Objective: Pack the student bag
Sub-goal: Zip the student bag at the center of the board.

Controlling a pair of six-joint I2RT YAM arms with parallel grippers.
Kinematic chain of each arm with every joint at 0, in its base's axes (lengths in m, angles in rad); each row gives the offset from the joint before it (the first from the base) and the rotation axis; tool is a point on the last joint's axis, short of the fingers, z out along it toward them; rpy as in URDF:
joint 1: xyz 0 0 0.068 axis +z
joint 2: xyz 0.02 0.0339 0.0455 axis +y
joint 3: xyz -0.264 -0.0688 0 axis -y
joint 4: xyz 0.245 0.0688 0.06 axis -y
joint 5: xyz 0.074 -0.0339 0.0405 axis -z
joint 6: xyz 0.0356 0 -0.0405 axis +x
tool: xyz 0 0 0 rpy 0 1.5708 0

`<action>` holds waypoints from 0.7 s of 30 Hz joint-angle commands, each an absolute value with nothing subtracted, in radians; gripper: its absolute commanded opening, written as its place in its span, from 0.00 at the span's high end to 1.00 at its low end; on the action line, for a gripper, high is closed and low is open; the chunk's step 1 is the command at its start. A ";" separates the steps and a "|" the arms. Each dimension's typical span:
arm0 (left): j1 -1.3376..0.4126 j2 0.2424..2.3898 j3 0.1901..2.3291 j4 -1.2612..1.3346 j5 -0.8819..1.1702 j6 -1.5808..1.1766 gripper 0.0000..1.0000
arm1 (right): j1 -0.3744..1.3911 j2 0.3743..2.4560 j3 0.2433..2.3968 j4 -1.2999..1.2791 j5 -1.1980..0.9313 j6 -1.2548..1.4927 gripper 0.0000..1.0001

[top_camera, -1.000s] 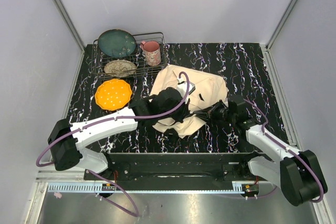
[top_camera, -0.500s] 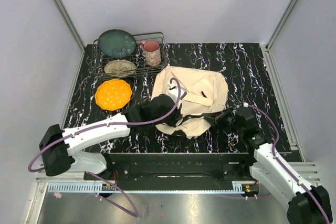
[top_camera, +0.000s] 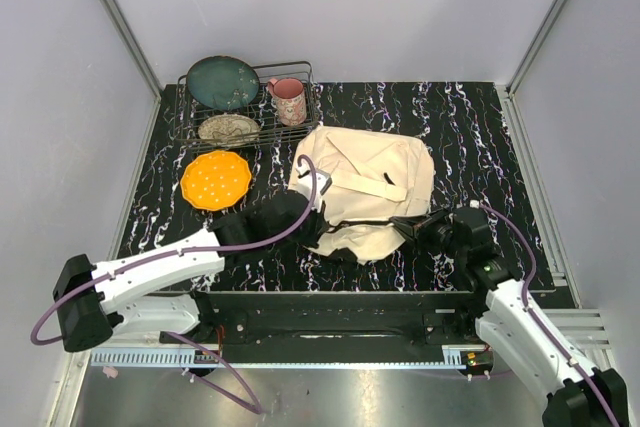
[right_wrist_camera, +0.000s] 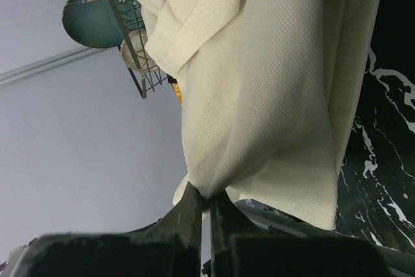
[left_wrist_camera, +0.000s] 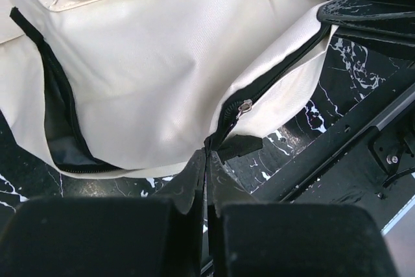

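Note:
The student bag is a large cream canvas bag lying mid-table, with a strap and a black zipper along its near edge. My left gripper is shut on the bag's black zipper edge at the near left corner; in the left wrist view the zipper pull lies just beyond the tips. My right gripper is shut on a fold of the bag's cream cloth at its near right edge.
A wire rack at the back left holds a teal plate, a pink mug and a speckled dish. An orange plate lies in front of it. The table's front rail runs just in front of the grippers.
Both arms have moved apart. The left arm has come off the top of the bag, uncovering it, and the bag's near edge is pulled taut between the grippers.

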State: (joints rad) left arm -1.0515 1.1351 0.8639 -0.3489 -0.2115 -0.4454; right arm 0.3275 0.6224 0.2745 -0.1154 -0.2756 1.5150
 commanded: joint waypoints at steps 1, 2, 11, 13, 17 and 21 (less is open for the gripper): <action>-1.023 1.056 0.838 -0.456 -0.345 -0.440 1.00 | 0.265 0.586 0.273 -0.175 -0.117 1.496 1.00; -1.019 1.049 0.833 -0.463 -0.354 -0.440 1.00 | 0.261 0.569 0.273 -0.187 -0.114 1.493 1.00; -0.988 1.028 0.805 -0.476 -0.351 -0.436 1.00 | 0.189 0.509 0.316 -0.328 -0.094 1.393 1.00; -0.986 1.040 0.813 -0.457 -0.315 -0.417 1.00 | 0.189 0.525 0.331 -0.328 -0.104 1.362 1.00; -0.988 1.087 0.865 -0.359 -0.169 -0.364 0.42 | 0.189 0.574 0.368 -0.331 -0.135 1.304 1.00; -0.991 1.117 0.897 -0.229 -0.028 -0.263 0.01 | 0.189 0.594 0.402 -0.330 -0.147 1.249 1.00</action>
State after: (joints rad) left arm -0.9894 1.1030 0.8352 -0.4187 -0.1905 -0.3725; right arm 0.2001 0.5835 0.3283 -0.3405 -0.1761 1.3384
